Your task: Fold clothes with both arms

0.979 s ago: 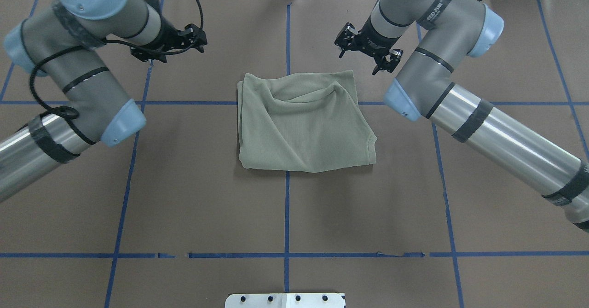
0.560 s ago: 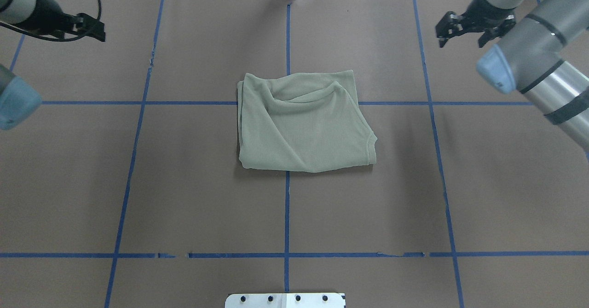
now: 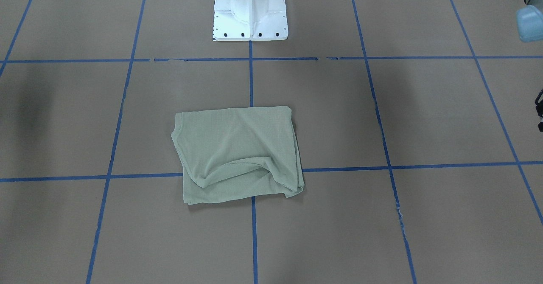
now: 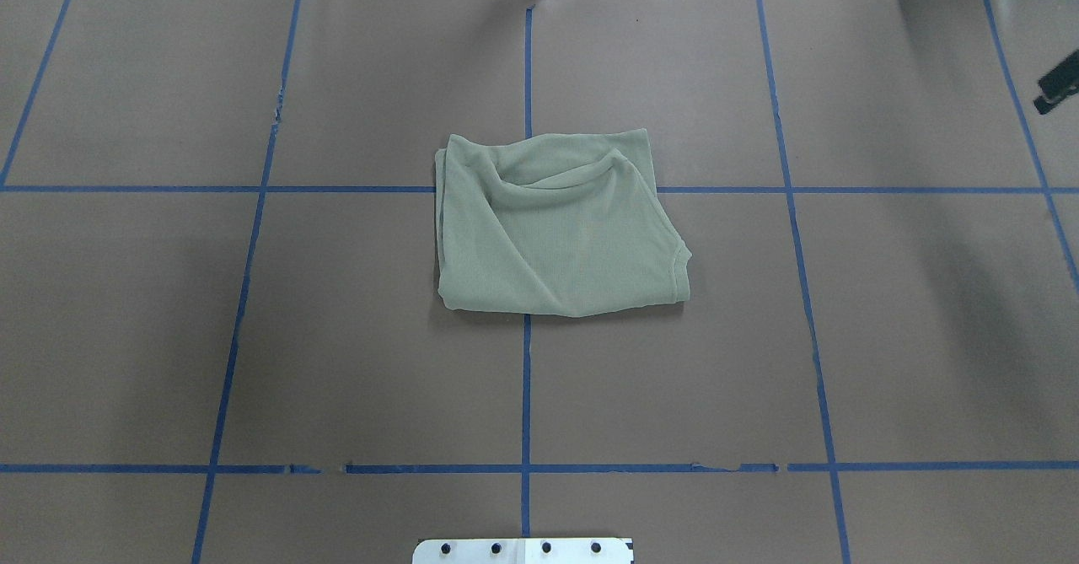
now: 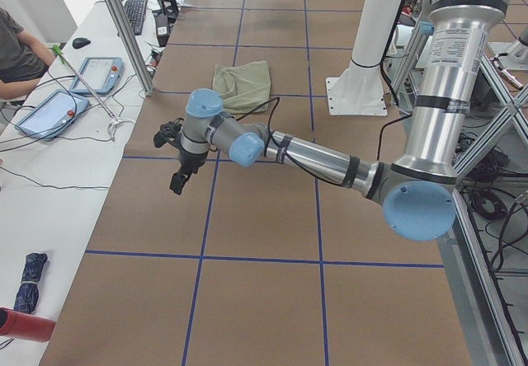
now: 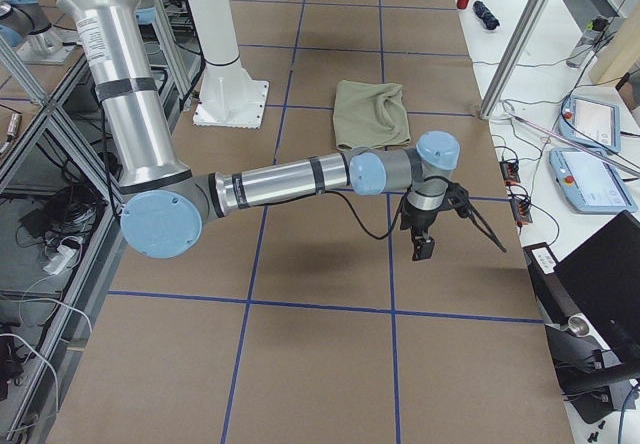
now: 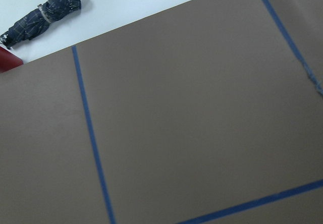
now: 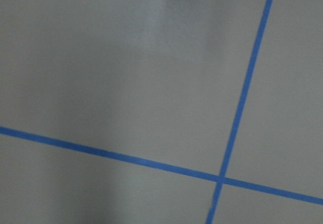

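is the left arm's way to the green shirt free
Probably yes. The left pincer hangs by the left end of the table, apart from the shirt, with only bare brown surface between them and nothing lying on the shirt.

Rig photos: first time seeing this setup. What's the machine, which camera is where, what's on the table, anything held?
Two jointed robot arms reach down from above, each ending in a two-finger gripper. Two pictures look down on the brown table with its blue tape grid: one from over the robot, one from the side facing it. Two look along the table from its ends. Two come from cameras on the wrists and show only bare table and tape, plus a folded umbrella beyond the edge. One green shirt lies mid-table, folded to a rough, slightly rumpled rectangle. The left arm and right arm are swung outward; the left gripper and right gripper hang over bare table, apart from the shirt. Nothing shows in either; open or shut, I cannot tell.
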Action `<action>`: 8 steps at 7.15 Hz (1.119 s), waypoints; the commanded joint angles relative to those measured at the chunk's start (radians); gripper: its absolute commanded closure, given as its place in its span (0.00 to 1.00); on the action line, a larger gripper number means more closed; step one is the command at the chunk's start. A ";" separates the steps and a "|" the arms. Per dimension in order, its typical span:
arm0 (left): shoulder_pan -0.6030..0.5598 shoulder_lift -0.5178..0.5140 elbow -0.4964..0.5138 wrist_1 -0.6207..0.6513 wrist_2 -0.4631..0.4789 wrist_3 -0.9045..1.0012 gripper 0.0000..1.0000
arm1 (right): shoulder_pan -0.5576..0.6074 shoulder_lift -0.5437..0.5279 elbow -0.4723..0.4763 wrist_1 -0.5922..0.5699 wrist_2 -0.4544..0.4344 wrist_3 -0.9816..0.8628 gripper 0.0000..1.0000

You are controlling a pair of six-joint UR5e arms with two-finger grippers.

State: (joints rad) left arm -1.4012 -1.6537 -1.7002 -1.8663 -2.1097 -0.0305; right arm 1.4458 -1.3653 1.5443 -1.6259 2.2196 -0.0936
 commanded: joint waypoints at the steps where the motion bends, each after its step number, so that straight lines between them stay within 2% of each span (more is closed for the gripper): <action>1: -0.089 0.122 0.005 -0.001 -0.041 0.133 0.00 | 0.123 -0.162 0.002 0.004 0.030 -0.225 0.00; 2: -0.119 0.150 0.001 -0.014 -0.058 0.130 0.00 | 0.157 -0.204 0.000 0.012 0.114 -0.233 0.00; 4: -0.137 0.131 0.063 -0.060 -0.047 0.129 0.00 | 0.197 -0.221 0.034 0.012 0.117 -0.239 0.00; 6: -0.142 0.149 0.056 -0.086 -0.058 0.133 0.00 | 0.197 -0.239 0.023 0.011 0.112 -0.224 0.00; 7: -0.142 0.149 0.066 -0.071 -0.108 0.124 0.00 | 0.197 -0.245 0.017 0.008 0.112 -0.221 0.00; 8: -0.142 0.150 0.063 0.008 -0.152 0.124 0.00 | 0.197 -0.250 0.016 0.006 0.115 -0.219 0.00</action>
State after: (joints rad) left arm -1.5425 -1.5057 -1.6374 -1.9221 -2.2108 0.0957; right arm 1.6423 -1.6085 1.5640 -1.6175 2.3326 -0.3159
